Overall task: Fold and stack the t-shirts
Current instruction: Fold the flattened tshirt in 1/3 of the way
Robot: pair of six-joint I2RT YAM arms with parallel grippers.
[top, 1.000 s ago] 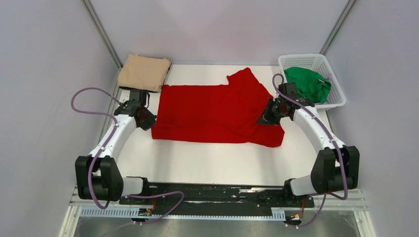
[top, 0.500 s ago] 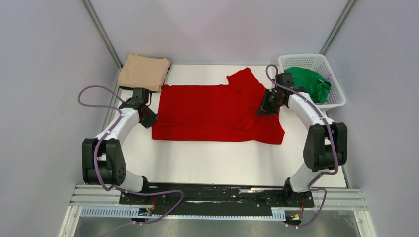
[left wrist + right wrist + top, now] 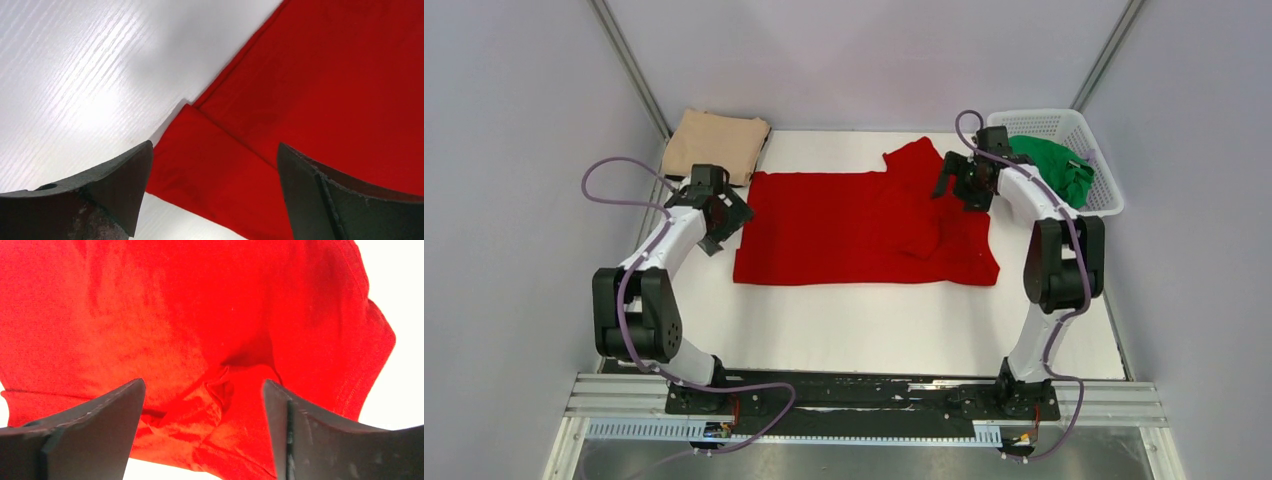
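Left gripper gapes wide, empty, over the red t-shirt's left edge. Right gripper, jaws spread and empty, hovers above its rumpled sleeve. The shirt lies on the white table, between pale walls.

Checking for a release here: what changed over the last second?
Both the left pincer and right pincer opened, letting go of the bright red cloth t-shirt, and moved toward the table's far side. The folded tan t-shirt and the green t-shirt in the white plastic basket stayed put.
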